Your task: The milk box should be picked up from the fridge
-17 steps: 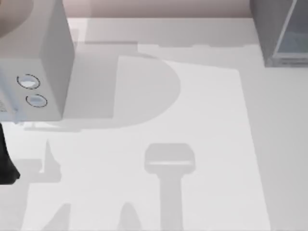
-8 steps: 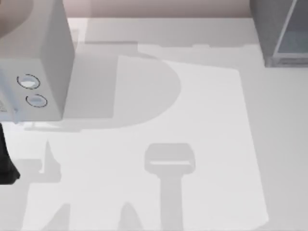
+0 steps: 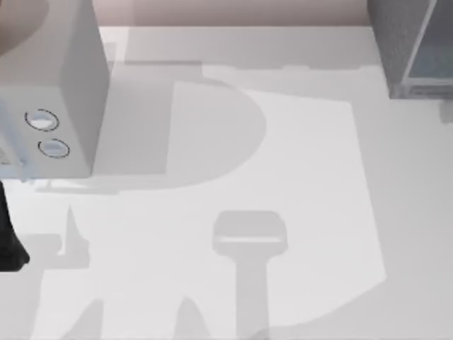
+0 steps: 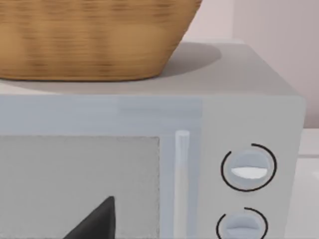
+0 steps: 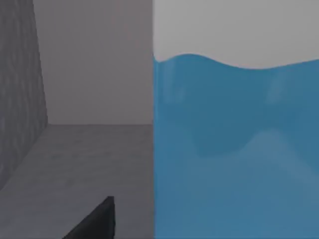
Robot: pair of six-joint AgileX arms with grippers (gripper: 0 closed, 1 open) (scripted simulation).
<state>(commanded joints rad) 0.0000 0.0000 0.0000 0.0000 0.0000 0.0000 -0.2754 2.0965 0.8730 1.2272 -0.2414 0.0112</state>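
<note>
Pale grey tabletop (image 3: 304,177) stretches between two appliances, crossed by soft shadows of the arms, with a pinkish wall behind. At the top view's left stands a light grey boxy microwave with two round dials (image 3: 53,92); a woven tan wicker basket (image 4: 89,37) rests on its roof, presumably just stored there out of the way. At the right rear corner sits the darker grey fridge with a pale bluish glassy panel and thin light frame (image 3: 414,49), its glass door apparently swung outward so that the inside can be reached.

From the right wrist view, the camera looks into the fridge's grey interior: side wall, back wall and floor meet in a plain corner. The milk box, a white-topped carton with a blue side (image 5: 234,149), stands upright on that floor, very close in front of the right gripper (image 5: 94,221) and slightly to one side of the single dark fingertip that shows. I judge the right arm has reached into the cabinet to line up on the carton; I cannot tell how wide its jaws stand, nor whether anything is yet held, since nothing shows a finger touching the box.

The left gripper (image 4: 94,221) hangs parked just in front of the microwave's door, one dark fingertip visible, its opening equally unclear.
</note>
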